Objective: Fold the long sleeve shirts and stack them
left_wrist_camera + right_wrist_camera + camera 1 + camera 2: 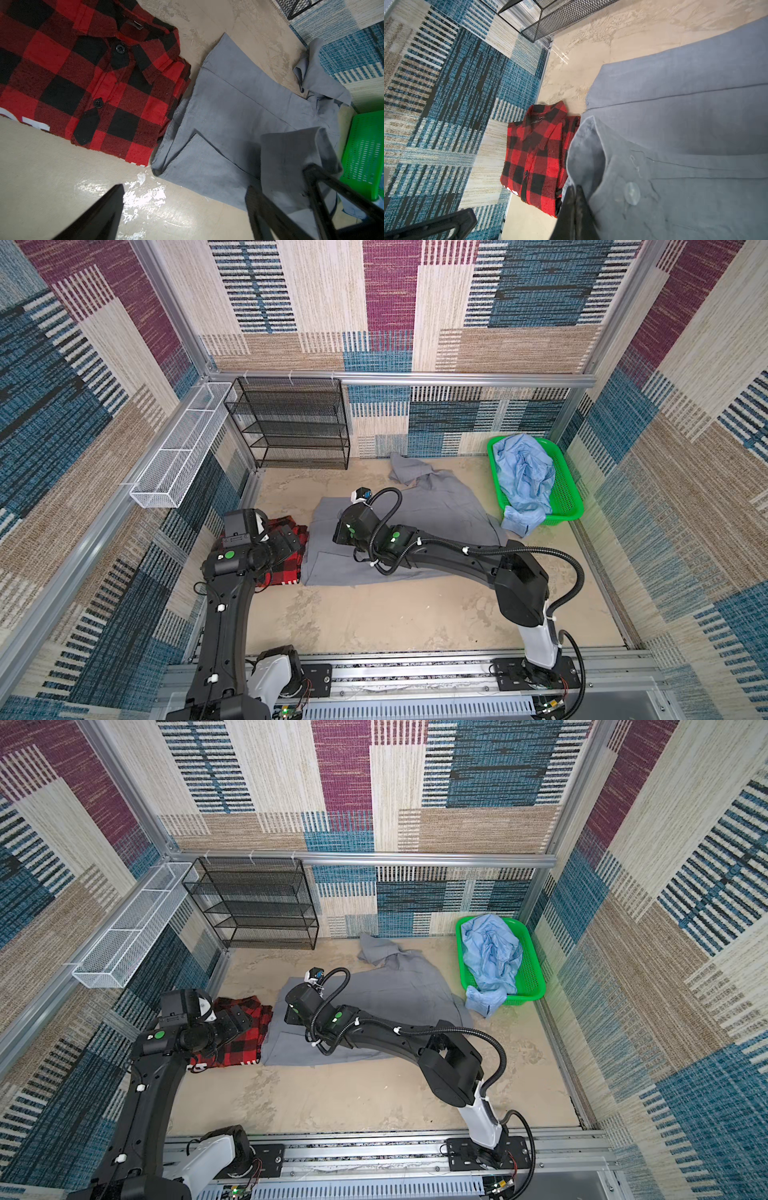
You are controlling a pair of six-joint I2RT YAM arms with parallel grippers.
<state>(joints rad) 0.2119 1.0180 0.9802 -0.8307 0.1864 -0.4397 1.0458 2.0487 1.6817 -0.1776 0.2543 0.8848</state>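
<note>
Right wrist view: grey shirt [685,124] edge pinched in clenched right gripper [574,188], spread on table beside folded plaid shirt [533,158]. Left gripper [185,188] released, empty. Risk: thin pinch slipped mid-fold, fold skewed.

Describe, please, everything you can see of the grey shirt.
The grey shirt is plain, made of soft woven cloth with stitched seams. It lies spread on the beige table, mostly flat and partly folded, with a crumpled end toward the back wall. Its edge meets the folded plaid shirt. The right tool, shut, pinches a raised flap that bears a clear button. The right arm reaches over the cloth.
</note>
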